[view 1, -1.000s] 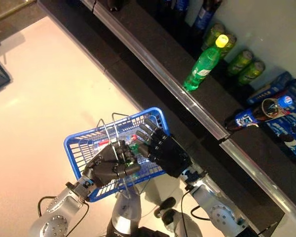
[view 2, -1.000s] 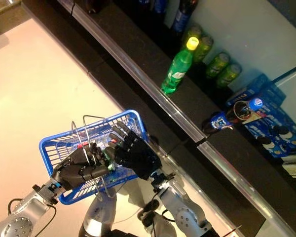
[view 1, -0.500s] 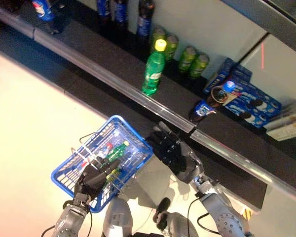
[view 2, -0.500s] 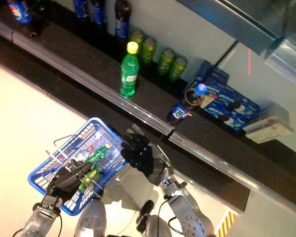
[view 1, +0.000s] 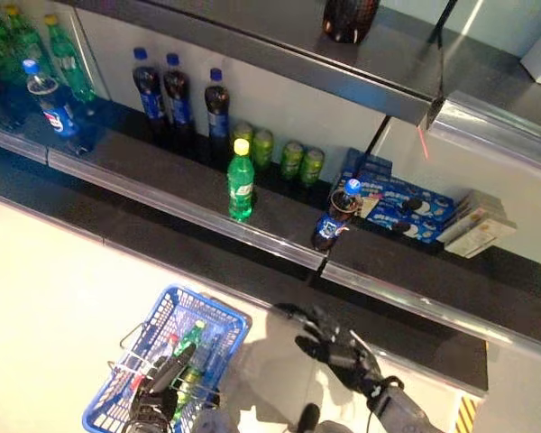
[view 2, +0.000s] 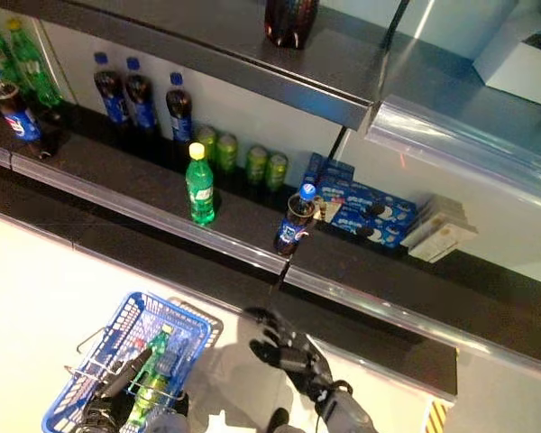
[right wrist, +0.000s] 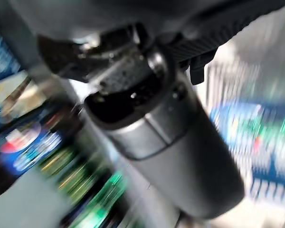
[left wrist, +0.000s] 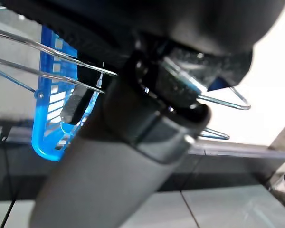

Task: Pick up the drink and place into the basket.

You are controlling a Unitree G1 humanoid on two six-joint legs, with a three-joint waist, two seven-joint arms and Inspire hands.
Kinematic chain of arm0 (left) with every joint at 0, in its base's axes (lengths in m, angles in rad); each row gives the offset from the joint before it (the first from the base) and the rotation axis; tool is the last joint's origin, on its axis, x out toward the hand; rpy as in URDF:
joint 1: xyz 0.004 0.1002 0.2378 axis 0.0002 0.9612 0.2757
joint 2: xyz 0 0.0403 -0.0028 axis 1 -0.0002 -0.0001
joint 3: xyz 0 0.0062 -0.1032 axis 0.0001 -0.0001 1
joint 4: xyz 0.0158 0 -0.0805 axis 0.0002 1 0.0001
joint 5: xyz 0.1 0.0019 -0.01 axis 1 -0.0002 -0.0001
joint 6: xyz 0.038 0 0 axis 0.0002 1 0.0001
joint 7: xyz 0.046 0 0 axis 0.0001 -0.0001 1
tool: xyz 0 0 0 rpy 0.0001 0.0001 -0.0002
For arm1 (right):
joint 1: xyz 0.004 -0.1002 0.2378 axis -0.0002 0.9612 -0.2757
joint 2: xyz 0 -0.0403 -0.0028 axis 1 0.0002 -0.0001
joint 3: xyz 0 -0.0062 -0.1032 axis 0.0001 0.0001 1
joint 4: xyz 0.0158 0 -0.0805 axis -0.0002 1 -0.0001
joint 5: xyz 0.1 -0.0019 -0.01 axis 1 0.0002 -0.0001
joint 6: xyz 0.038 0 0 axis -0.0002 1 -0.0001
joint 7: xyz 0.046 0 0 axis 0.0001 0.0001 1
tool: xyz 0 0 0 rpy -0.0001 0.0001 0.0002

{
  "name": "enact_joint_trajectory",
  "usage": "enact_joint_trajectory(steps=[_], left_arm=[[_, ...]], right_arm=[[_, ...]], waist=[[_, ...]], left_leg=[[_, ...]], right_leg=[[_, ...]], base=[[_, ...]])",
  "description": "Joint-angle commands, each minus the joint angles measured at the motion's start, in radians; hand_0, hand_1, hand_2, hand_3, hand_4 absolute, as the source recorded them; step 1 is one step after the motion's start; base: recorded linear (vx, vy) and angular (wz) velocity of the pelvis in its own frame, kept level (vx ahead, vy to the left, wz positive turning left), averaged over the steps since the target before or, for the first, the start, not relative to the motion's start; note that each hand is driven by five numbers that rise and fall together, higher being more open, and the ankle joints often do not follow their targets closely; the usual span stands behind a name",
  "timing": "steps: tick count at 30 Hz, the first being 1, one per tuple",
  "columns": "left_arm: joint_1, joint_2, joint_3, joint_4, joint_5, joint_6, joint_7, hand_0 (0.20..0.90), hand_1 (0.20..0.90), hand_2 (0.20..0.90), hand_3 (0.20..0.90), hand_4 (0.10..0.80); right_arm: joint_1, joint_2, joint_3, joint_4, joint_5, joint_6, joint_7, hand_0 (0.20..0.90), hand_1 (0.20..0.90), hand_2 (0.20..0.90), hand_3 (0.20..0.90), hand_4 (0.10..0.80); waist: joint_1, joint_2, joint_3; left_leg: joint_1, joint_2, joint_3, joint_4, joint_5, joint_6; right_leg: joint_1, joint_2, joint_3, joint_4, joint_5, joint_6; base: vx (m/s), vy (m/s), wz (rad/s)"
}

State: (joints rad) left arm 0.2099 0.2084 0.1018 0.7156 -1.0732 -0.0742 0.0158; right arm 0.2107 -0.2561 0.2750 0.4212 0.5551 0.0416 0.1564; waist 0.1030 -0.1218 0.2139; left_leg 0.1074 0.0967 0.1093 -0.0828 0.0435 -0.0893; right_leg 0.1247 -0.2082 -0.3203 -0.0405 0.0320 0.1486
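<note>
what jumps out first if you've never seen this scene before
The blue basket low in the head views, hanging by its wire handles from the left hand, with a green bottle already inside. Beside it the right hand is open and empty. Above, on the dark shelf, a lone green soda bottle stands near the front edge.

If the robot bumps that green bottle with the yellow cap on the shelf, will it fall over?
Probably, yes. The green bottle is tall and narrow and stands alone near the shelf's front edge, so a nudge high up would likely tip it. Lying down, its round body would probably roll. It looks like smooth plastic, so perhaps slippery.
</note>
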Motion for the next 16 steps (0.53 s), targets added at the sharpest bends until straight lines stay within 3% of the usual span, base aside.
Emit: enact_joint_trajectory(steps=[1, 5, 8, 13, 16], left_arm=[[-0.080, 0.001, 0.020, -0.020, 0.062, -0.151, -0.060, 0.300, 0.300, 0.300, 0.200, 0.100], [-0.110, -0.021, 0.028, 0.121, 0.055, -0.120, -0.016, 0.300, 0.300, 0.300, 0.200, 0.100], [-0.127, -0.033, 0.026, 0.223, 0.075, -0.118, -0.022, 0.300, 0.300, 0.300, 0.200, 0.100], [-0.144, -0.042, 0.019, 0.300, 0.122, -0.117, -0.035, 0.300, 0.300, 0.300, 0.200, 0.100], [-0.143, -0.049, 0.017, 0.317, 0.094, -0.123, -0.055, 0.300, 0.300, 0.300, 0.200, 0.100]], right_arm=[[-0.039, -0.029, 0.006, 0.081, -0.136, -0.078, -0.131, 0.900, 0.900, 0.900, 0.900, 0.800], [-0.085, 0.006, -0.007, 0.283, -0.258, -0.051, -0.230, 0.900, 0.900, 0.900, 0.900, 0.800], [-0.100, 0.022, 0.002, 0.458, -0.384, -0.092, -0.261, 0.900, 0.900, 0.900, 0.900, 0.800], [-0.109, 0.041, -0.022, 0.575, -0.381, -0.129, -0.317, 0.900, 0.900, 0.900, 0.900, 0.800], [-0.108, 0.051, -0.060, 0.625, -0.373, -0.164, -0.293, 0.900, 0.900, 0.900, 0.900, 0.800]], waist=[[-0.005, 0.083, -0.102], [0.001, 0.088, -0.112], [0.010, 0.093, -0.117], [0.013, 0.098, -0.120], [0.006, 0.108, -0.125]], left_leg=[[0.006, 0.048, 0.077, 0.016, -0.003, -0.023], [0.007, 0.049, 0.072, 0.008, -0.006, -0.023], [0.002, 0.049, 0.068, -0.001, -0.007, -0.022], [-0.004, 0.045, 0.061, -0.004, -0.009, -0.022], [-0.005, 0.042, 0.066, -0.004, -0.012, -0.019]], right_leg=[[0.011, -0.041, 0.004, 0.007, 0.017, 0.033], [0.019, -0.045, -0.010, -0.003, 0.021, 0.034], [0.024, -0.047, -0.025, -0.011, 0.023, 0.034], [0.024, -0.047, -0.035, -0.013, 0.023, 0.035], [0.020, -0.048, -0.030, -0.014, 0.023, 0.033]], base=[[0.000, 0.000, 0.00], [-0.011, 0.003, 0.03], [-0.011, 0.001, 0.00], [-0.040, 0.006, 0.02], [-0.018, 0.019, 0.02]])
